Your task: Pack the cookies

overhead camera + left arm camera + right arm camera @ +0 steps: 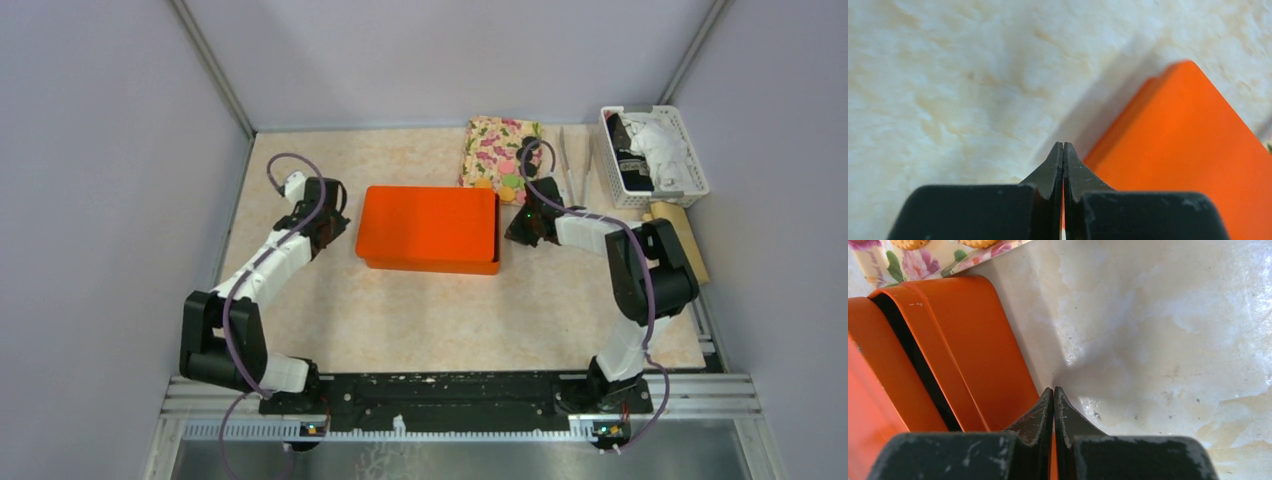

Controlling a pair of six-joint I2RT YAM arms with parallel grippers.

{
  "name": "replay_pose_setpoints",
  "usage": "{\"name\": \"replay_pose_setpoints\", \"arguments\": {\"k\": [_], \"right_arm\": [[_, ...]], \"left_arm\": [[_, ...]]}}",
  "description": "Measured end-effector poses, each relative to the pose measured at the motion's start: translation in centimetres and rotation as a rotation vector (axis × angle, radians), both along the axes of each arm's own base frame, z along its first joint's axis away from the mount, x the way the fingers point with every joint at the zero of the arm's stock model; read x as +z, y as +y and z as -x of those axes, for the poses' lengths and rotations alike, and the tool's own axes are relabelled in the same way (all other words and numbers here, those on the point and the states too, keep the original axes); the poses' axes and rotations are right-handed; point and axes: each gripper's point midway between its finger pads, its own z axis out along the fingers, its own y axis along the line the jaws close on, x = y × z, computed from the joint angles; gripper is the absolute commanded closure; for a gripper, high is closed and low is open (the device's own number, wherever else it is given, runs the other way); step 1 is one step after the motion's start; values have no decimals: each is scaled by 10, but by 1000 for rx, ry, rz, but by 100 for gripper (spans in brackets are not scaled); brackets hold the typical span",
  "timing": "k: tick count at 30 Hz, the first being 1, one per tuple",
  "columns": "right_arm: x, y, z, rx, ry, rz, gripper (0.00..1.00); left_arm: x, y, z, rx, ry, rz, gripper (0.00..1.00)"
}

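Observation:
An orange box [430, 228] with its lid on lies mid-table. My left gripper [343, 224] is shut and empty at the box's left end; the left wrist view shows its closed tips [1063, 146] just short of the orange lid [1193, 155]. At the box's right end my right gripper [514, 230] is also shut and empty, its tips [1053, 390] beside the box wall [988, 360], where a dark gap shows under the lid. A few cookies [510, 183], orange and green, lie on a floral tray [498, 145] behind the box. Two cookies [979, 242] peek in at the top of the right wrist view.
A white basket [655, 155] holding black and white items stands at the back right. Metal tongs [575, 172] lie beside it, and a wooden piece [682, 238] lies along the right edge. Grey walls close in the table on three sides.

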Motion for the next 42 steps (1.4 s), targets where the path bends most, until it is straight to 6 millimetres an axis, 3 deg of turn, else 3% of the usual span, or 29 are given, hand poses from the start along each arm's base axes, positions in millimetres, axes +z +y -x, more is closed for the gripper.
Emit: {"name": "replay_pose_setpoints", "arguments": {"k": [4,7,12,17,20,25,30,34,42], "right_arm": [[-2,2,1,9,8,-9,100],[0,5,-1,15,7,-17,100],[1,9,-6,24,1,-29,100],[-3,9,-6,27,9,-29,100],[-3,12,-5,41,11,-39,100],[-2,21,-10,78,11,-72,100],[-1,18,-21,92,7,-33,100],[-1,17,-22,109,16,-17,100],[-2,16,-20,110,25,3,100]], "left_arm": [[-8,38,5,117,33,-23,100],[-19,52,7,158,58,-32,100],[-48,36,-7,74,85,5,100],[-80,5,-33,-100,93,63,100],[-87,-7,-41,-156,89,85,100],[-81,-38,-49,-264,43,153,100],[-57,-54,-52,-299,-31,133,100],[-42,-56,-53,-292,-71,81,100],[-46,-53,-49,-264,-47,39,100]]}}
